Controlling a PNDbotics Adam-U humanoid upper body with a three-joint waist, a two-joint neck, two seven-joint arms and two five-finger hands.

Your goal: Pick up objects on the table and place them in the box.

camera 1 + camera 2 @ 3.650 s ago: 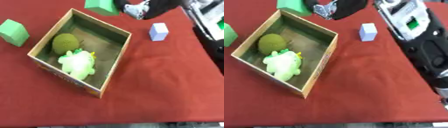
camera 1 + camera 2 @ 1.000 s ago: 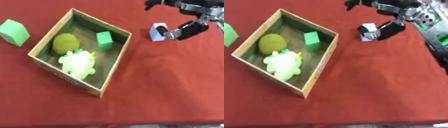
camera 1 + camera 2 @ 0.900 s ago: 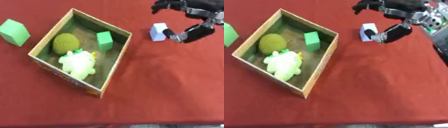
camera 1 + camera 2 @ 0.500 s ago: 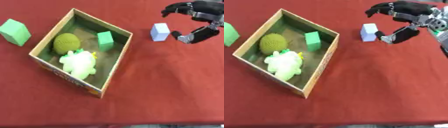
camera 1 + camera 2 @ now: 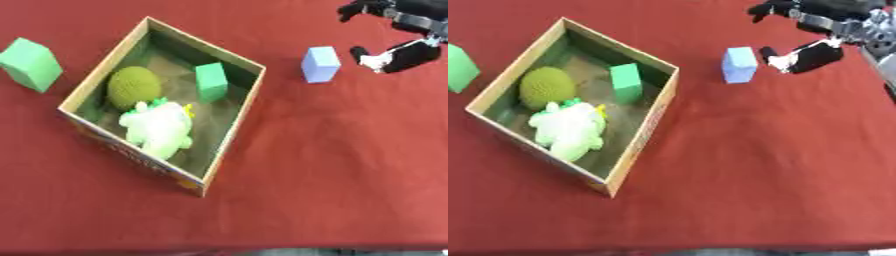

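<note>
The box (image 5: 229, 135) sits open on the red table (image 5: 332, 175), and everything is placed here from it. Inside lie a small green block (image 5: 211, 82) against the far wall, a round olive ball (image 5: 133, 88) beside it, and a pale green plush toy (image 5: 157, 129) toward the near corner. Two things remain outside: a pale blue block (image 5: 739, 64) just past the box's right corner, and a larger green block (image 5: 31, 65) off the box's left side.

The right hand (image 5: 808, 35) hangs beyond the blue block, on the side away from the box, spread wide with the thumb low and the fingers arched above, holding nothing. It is near the block but not touching. The left hand shows in neither view.

The step in hand looks like taking the blue block. To do it well, the hand should settle so thumb and fingers land on opposite flat faces, not on corners, and close only once the block sits squarely between them. A push from this side would slide the block toward the box wall, so coming down from above seems safer than sweeping in.
</note>
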